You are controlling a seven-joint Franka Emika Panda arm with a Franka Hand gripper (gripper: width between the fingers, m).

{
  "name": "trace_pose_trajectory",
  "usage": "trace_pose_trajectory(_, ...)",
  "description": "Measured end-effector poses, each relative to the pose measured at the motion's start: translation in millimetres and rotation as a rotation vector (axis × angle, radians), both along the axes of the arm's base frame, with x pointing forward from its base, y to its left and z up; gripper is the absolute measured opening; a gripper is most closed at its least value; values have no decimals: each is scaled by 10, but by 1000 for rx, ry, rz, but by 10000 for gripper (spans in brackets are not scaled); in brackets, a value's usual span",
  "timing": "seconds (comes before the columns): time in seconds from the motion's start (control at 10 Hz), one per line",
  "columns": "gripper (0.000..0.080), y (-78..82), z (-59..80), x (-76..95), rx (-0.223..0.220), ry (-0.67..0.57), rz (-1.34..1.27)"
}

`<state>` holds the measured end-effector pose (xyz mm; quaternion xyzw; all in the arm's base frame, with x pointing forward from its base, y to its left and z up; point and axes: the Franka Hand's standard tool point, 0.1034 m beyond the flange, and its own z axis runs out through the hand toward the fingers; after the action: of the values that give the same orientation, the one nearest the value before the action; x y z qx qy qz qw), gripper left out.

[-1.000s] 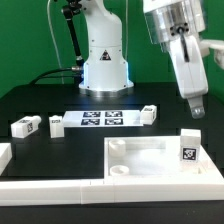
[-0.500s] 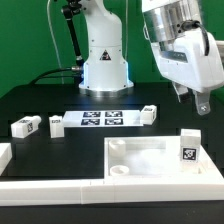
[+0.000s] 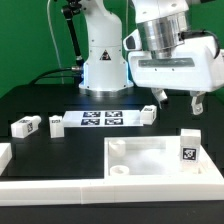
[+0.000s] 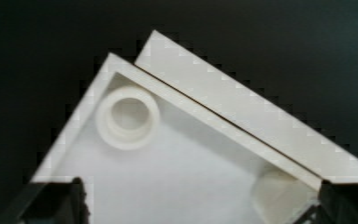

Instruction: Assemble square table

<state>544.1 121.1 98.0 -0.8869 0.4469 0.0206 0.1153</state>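
Observation:
The square table top (image 3: 150,157), a white tray with a raised rim and round corner sockets, lies at the front of the table. One tagged white leg (image 3: 187,147) stands upright at its corner on the exterior view's right. Three more legs lie loose: two (image 3: 25,126) (image 3: 57,124) on the exterior view's left and one (image 3: 148,112) beside the marker board. My gripper (image 3: 181,103) hangs open and empty above the top's far right part. In the wrist view the top's corner (image 4: 176,150) with a socket (image 4: 128,110) lies below my gripper (image 4: 197,206).
The marker board (image 3: 102,118) lies behind the top, in front of the robot base (image 3: 104,65). A long low white border wall (image 3: 50,186) runs along the front edge and a side wall shows in the wrist view (image 4: 229,90).
My gripper has turned about its vertical axis, so both fingers now stand side by side in the exterior view. It has shifted slightly to that view's left. The parts have not moved.

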Motion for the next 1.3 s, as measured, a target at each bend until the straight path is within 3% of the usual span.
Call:
trace_pose_trajectory(0.5, 649, -38, -87, -71, -15, -45, 332)
trace_pose_trajectory(0.9, 649, -299, -328, -775, -34, -18, 643)
trace_pose_trajectory(1.0, 649, -373, -384, -834, -65, -47, 699)
trace_pose_trajectory(1.3, 649, -359, -390, -856, -38, -12, 681)
